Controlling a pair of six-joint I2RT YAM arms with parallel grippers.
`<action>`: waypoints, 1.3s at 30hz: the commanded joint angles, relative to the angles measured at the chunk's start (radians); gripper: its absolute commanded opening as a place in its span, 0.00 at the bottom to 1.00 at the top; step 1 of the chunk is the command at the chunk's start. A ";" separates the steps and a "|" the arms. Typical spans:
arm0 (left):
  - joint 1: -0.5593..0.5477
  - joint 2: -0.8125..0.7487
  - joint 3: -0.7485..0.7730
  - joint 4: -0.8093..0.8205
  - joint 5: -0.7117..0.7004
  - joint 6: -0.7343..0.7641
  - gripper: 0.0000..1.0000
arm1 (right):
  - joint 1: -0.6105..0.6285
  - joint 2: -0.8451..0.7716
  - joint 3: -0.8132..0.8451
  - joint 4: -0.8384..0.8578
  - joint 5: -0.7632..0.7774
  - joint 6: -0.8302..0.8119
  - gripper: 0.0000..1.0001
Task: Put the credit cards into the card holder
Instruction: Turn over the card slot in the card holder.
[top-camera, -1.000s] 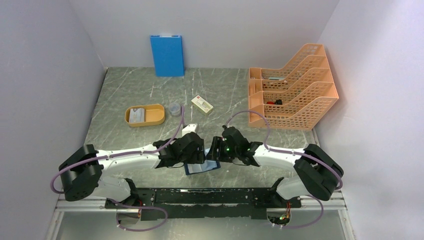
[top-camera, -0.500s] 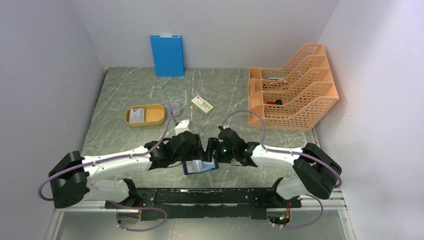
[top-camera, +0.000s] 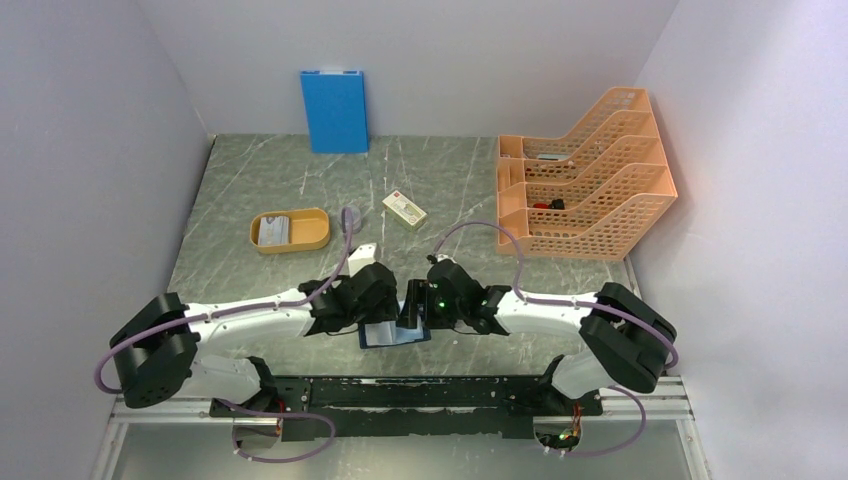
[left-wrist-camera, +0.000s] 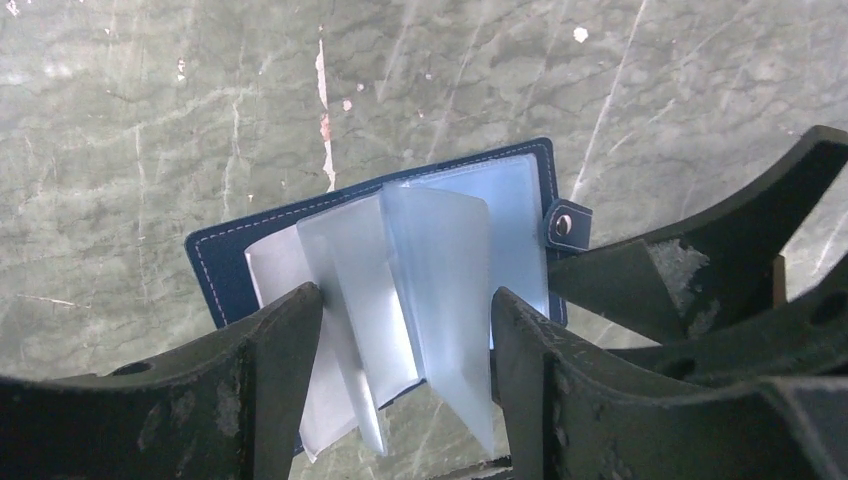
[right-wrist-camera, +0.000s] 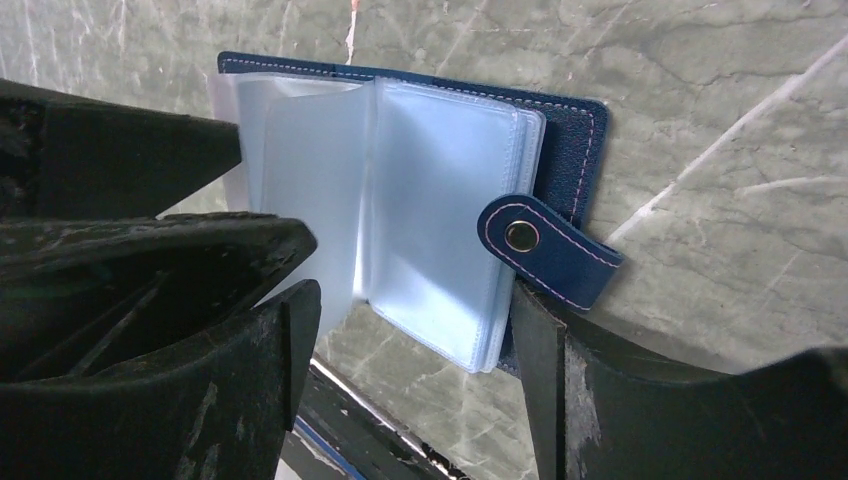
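Card holder (top-camera: 393, 334): lies open on the worktop (top-camera: 250, 180), at its near middle, just in front of the arms' bases; navy cover down, pale clear sleeves (left-wrist-camera: 440, 270) fanned and standing up off it; snap tab (right-wrist-camera: 545, 250) unfastened, sticking out past the cover's edge, metal stud showing.

Left gripper (top-camera: 384, 312): reaches in from the left, low over the holder; jaws wide, straddling the fanned sleeves, one finger (left-wrist-camera: 270, 360) against the leftmost sleeve's edge, the other just beside the rightmost; cannot tell whether either presses.

Right gripper (top-camera: 412, 310): reaches in from the right, nearly meeting the left one above the holder; jaws wide too, with the sleeves' free edges and the tab between them; one finger (right-wrist-camera: 560, 400) right under the tab, touching or almost, cannot tell which.

Credit cards (top-camera: 274, 231): seen as a pale flat rectangle inside the orange oval tray (top-camera: 318, 230), well to the left of the holder and farther back; number of cards not readable from above.

Elsewhere: cream box (top-camera: 404, 210) with a red mark, flat near the middle of the worktop; blue folder (top-camera: 335, 110) upright against the back wall; orange mesh file rack (top-camera: 590, 190) at back right.
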 joint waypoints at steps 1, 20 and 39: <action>0.013 0.033 -0.002 0.028 0.000 0.010 0.65 | 0.015 0.007 0.021 0.006 0.002 -0.006 0.74; 0.022 0.015 -0.075 -0.077 -0.093 0.023 0.15 | 0.032 -0.155 0.041 -0.127 0.100 -0.037 0.60; 0.025 -0.109 -0.075 -0.165 -0.106 0.020 0.53 | 0.054 0.122 0.066 0.022 0.024 0.020 0.26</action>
